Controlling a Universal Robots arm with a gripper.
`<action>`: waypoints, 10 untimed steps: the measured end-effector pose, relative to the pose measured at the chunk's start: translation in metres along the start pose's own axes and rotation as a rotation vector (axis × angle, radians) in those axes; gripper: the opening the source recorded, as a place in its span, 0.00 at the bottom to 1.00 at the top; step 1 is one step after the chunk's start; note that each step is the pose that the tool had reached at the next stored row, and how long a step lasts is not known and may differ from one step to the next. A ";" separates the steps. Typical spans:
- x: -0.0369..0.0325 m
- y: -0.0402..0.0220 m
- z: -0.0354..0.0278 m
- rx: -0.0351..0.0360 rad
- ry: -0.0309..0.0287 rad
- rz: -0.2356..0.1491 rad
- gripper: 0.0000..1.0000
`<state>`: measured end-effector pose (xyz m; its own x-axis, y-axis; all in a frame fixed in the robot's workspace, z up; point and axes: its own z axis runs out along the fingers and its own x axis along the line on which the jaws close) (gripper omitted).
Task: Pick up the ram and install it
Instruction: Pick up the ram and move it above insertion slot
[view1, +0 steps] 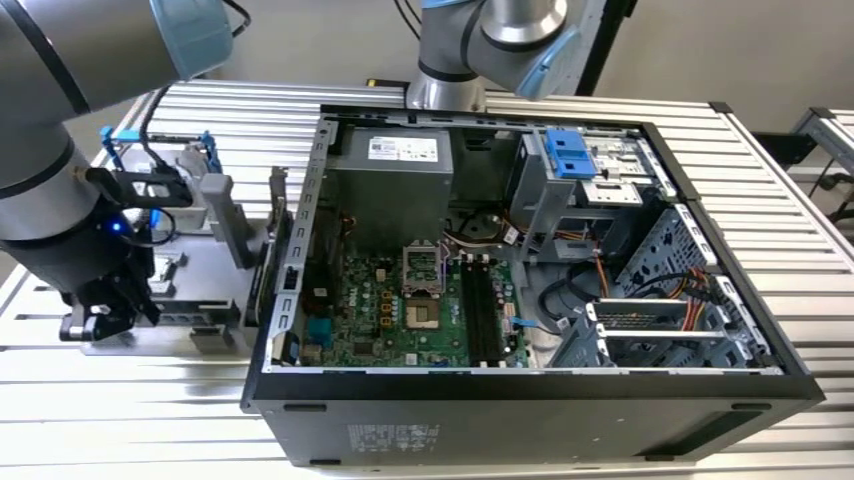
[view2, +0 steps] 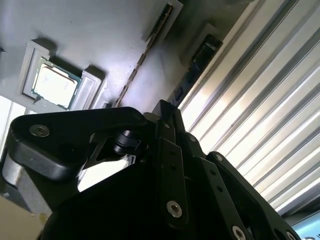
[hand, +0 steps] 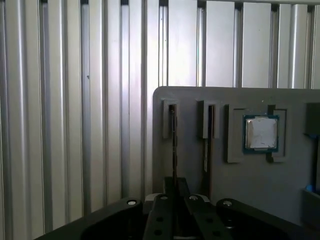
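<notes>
Gripper (view1: 96, 318) stands at nine o'clock of black computer case (view1: 534, 400). Fingers (hand: 169, 186) clamp thin dark ram stick (hand: 173, 145), edge-up in grey tray (hand: 240, 190).

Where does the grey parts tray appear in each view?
Exterior view: grey parts tray at the exterior view's left, beside the computer case.
First wrist view: the tray holds the processor chip.
Second wrist view: the tray around that chip.
Shared landmark: the ribbed table under it.
</notes>
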<state>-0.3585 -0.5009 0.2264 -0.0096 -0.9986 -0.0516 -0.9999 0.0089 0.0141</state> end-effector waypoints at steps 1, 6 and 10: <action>-0.0001 0.0000 -0.0020 0.0001 -0.0001 0.000 0.00; -0.0004 0.0001 -0.0082 0.0000 0.0000 0.000 0.00; -0.0007 0.0002 -0.0127 0.0001 0.0000 0.000 0.00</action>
<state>-0.3585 -0.5009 0.2391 -0.0096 -0.9986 -0.0517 -0.9999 0.0089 0.0141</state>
